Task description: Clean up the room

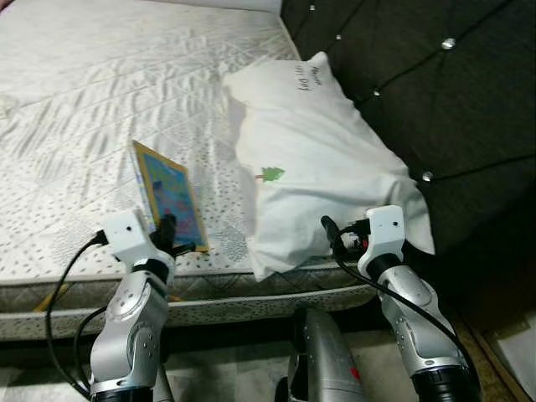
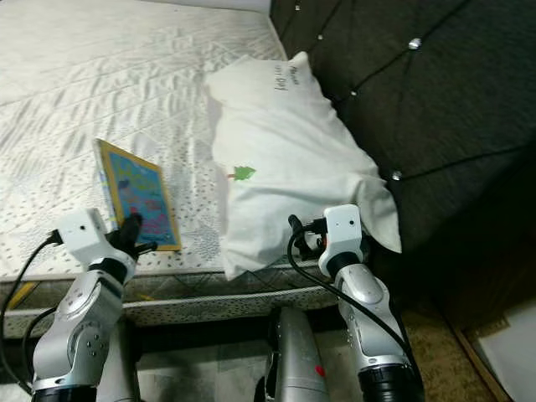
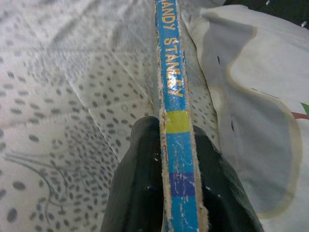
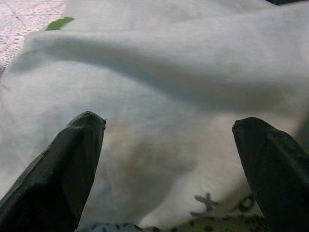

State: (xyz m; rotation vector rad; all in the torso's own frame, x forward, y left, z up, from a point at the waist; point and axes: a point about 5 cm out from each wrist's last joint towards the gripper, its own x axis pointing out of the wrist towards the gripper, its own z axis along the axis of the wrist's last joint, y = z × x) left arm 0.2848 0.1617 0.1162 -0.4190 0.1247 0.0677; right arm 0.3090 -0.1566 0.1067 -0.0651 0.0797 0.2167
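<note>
A thin picture book [image 1: 171,195] with a blue cover and yellow border stands tilted over the near edge of the mattress [image 1: 84,100]. My left gripper [image 1: 170,233] is shut on its lower corner; in the left wrist view the blue spine [image 3: 175,96] runs between the two black fingers [image 3: 137,183]. A white pillow [image 1: 318,159] with a small green tree print lies against the dark headboard [image 1: 435,84]. My right gripper [image 4: 169,140] is open, just in front of the pillow's near end [image 4: 159,87], fingers [image 4: 72,159] spread wide.
The bare patterned mattress stretches far to the left and back. A dark tufted headboard rises on the right. My silver torso [image 1: 322,360] stands below the bed edge, and cables [image 1: 67,285] loop from both wrists.
</note>
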